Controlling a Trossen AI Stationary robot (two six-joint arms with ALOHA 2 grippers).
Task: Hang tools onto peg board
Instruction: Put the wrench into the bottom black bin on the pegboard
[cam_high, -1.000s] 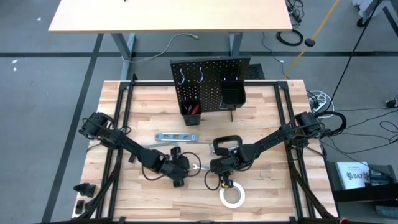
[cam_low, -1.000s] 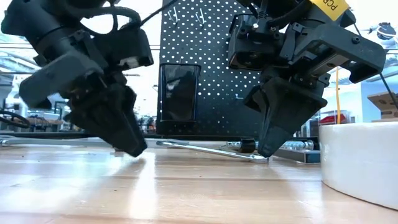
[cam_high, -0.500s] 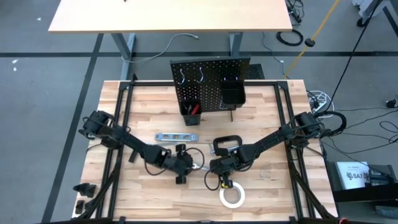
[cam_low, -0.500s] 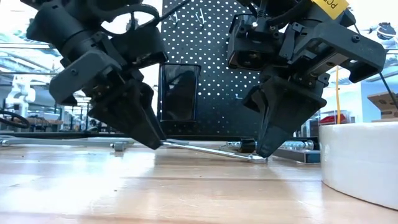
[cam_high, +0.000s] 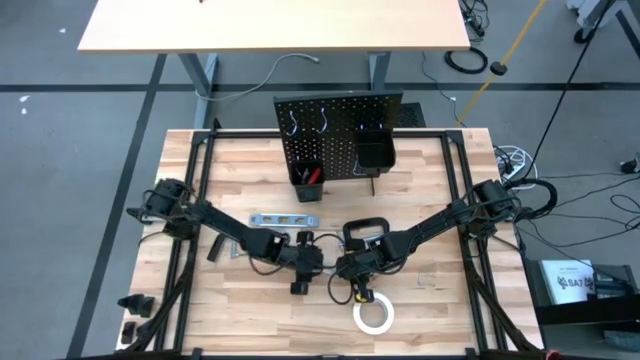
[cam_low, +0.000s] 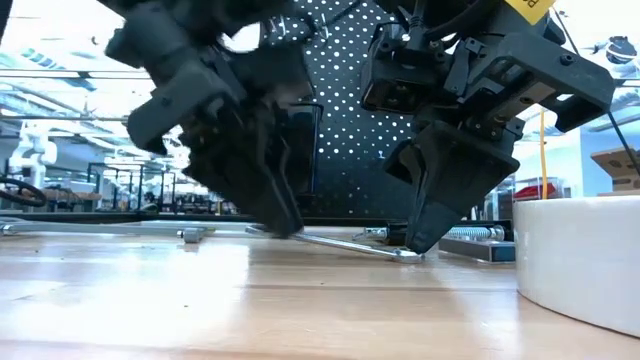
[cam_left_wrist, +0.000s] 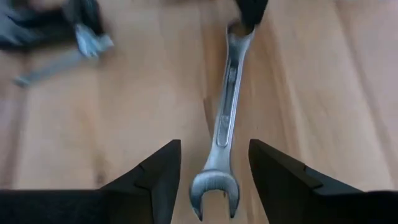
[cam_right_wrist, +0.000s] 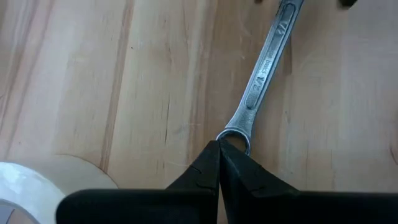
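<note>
Meanwhile, at lower centre of the table (cam_high: 440, 290), the left claw (cam_left_wrist: 214, 171) stands parted astride the wrench (cam_left_wrist: 225, 121)'s open end while the closed right claw (cam_right_wrist: 219, 163) presses its ring end.

Tan desk (cam_high: 270, 25) behind; yellow pole (cam_high: 515, 40); floor cables (cam_high: 465, 60)

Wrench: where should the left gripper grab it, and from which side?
Grip the wrench across its narrow shank near the open-jaw end, descending from above: it lies flat and the open left gripper already straddles that end. The shut right gripper sits at the ring end, so probably avoid it.
</note>
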